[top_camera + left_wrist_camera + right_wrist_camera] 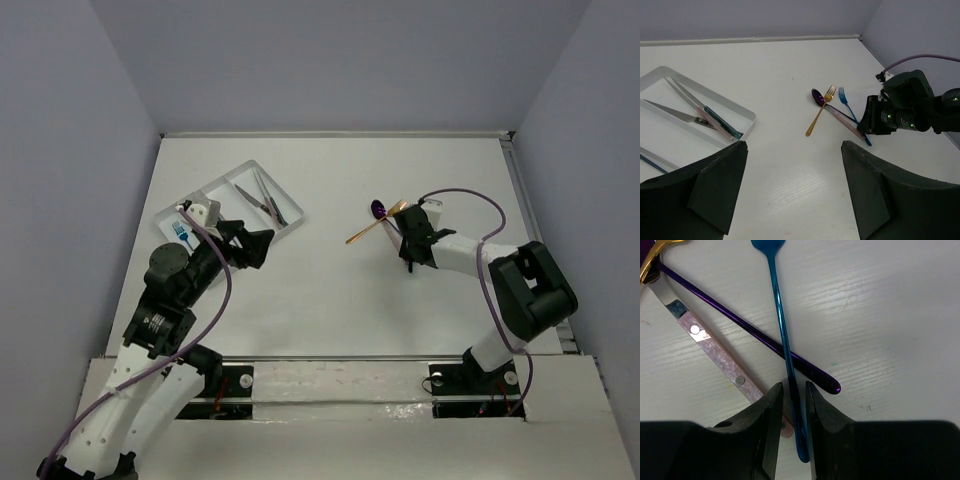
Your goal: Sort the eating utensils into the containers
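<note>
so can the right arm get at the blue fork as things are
Probably yes: the right fingers straddle the handle of the blue fork, which seems to lie on top of the purple spoon, with nothing over it.

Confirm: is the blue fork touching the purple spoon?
Touching. The right wrist view shows the blue fork lying with its handle straight across the handle of the purple spoon, with no gap at the crossing.

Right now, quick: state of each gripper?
Left gripper: open, holding nothing.
Right gripper: nearly shut astride the blue fork handle; whether it grips cannot be told.
</note>
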